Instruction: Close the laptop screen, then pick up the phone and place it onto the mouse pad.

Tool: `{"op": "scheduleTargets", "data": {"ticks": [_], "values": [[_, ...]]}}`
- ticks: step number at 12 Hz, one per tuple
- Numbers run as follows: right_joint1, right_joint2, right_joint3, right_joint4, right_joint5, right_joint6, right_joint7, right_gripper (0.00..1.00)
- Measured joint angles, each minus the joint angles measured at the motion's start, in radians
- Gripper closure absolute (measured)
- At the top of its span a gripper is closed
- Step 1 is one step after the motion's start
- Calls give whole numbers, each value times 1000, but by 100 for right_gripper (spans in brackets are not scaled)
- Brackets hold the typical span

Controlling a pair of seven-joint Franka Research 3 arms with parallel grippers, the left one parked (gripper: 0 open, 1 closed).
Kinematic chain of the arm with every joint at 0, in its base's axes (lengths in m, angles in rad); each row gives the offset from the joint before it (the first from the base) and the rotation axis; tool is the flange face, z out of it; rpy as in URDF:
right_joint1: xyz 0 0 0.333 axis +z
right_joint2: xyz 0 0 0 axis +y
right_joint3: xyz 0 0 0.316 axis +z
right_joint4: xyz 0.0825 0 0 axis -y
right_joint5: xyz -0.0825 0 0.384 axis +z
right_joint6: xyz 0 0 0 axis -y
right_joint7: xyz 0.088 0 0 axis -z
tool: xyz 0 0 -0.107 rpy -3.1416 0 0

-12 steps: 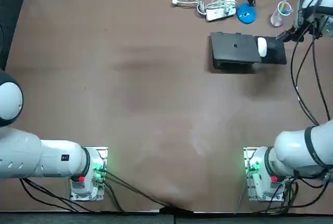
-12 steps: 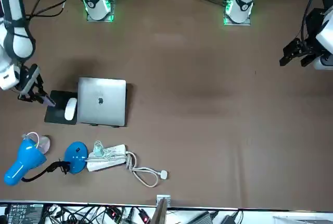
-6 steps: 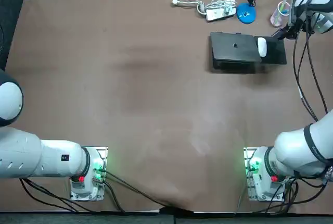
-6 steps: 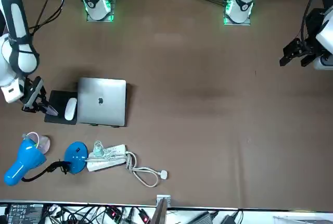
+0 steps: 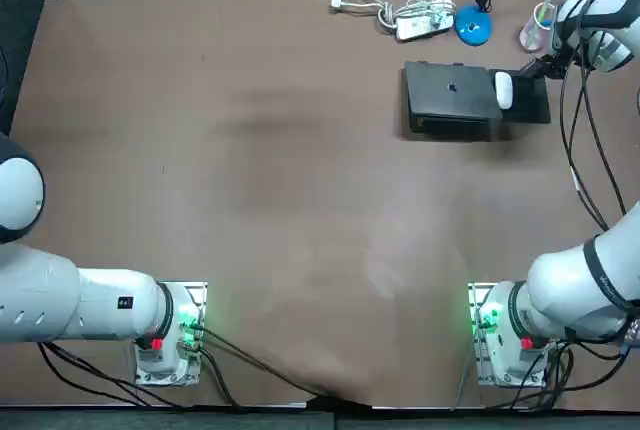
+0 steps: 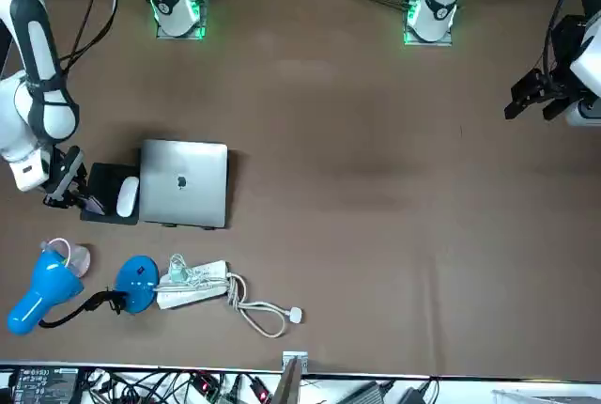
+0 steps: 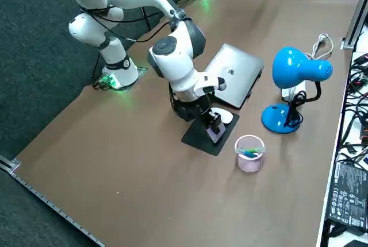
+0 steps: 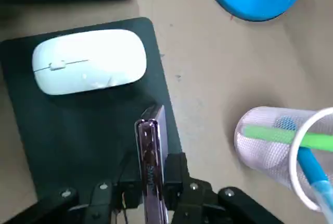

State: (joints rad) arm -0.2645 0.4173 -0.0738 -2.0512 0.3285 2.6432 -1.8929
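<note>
Right wrist view, right gripper (image 8: 151,185): black, clamped on the phone's two flat faces, gap no wider than the phone's thickness. In the top view it sits at 1 o'clock of the mouse pad's centre, over the pad's edge.
phone (image 8: 151,148): thin slab seen edge-on, with a glossy purplish rim and a rounded corner. Its free end is over the mouse pad's border. Cannot tell whether it touches the pad.
mouse pad (image 8: 78,130): dark matte rectangle with rounded corners, lying flat. In the top view it is at 3 o'clock of the laptop, right against it.
mouse (image 8: 88,60): smooth white low oval dome, on the pad's laptop-side half, apart from the phone.
laptop (image 5: 450,98): lid shut, a flat grey metal slab with a logo mid-lid. In the top view it is at 1 o'clock on the table.
table (image 5: 250,150): brown matte top.
lamp (image 7: 296,72): glossy blue with a round base, bulbous head and thin black neck. Its base is at 11 o'clock of the pad in the top view.
pen cup (image 8: 270,146): translucent pinkish cylinder holding a green pen and a blue one. It is at 12 o'clock of the pad in the top view, near it.
power strip (image 5: 420,20): white bar with a looped white cable, at 12 o'clock of the laptop in the top view.
</note>
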Motion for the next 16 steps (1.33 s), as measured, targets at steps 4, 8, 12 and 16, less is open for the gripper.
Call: {"op": "scheduleTargets", "data": {"ticks": [4,8,12,16], "values": [[10,20,5,0,16,38,13,76],[24,39,6,0,41,74,16,76],[26,42,7,0,42,78,16,76],[24,42,6,-1,45,78,16,76]]}}
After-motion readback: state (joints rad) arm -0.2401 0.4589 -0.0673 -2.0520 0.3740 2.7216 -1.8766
